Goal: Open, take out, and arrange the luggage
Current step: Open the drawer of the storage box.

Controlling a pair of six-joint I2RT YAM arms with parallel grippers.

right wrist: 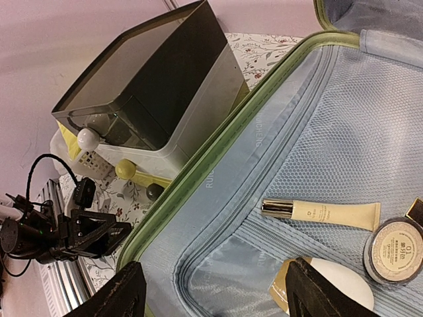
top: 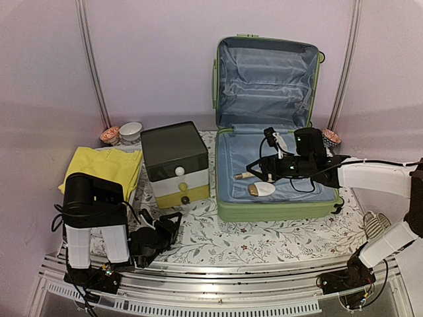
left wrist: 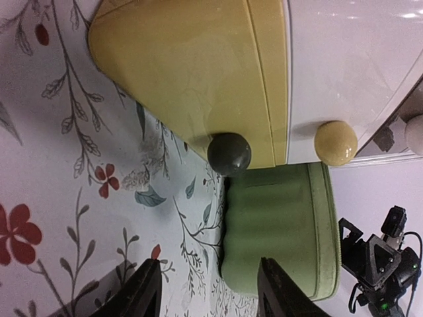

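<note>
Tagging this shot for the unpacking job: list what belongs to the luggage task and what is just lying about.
Job: luggage, cream tube, round compact, white oval case.
Lying about: drawer box, yellow cloth, bowls, white basket.

In the luggage (right wrist: 228, 137), a cream tube (right wrist: 324, 212), a round compact (right wrist: 396, 249) and a white oval case (right wrist: 340, 282) lie on its pale blue lining (right wrist: 344, 119) before the spread right end effector (right wrist: 218, 297).

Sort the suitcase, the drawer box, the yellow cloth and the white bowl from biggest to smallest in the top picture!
1. suitcase
2. drawer box and yellow cloth: they look about alike, and the cloth is partly hidden, so no ranking between them
3. white bowl
</note>
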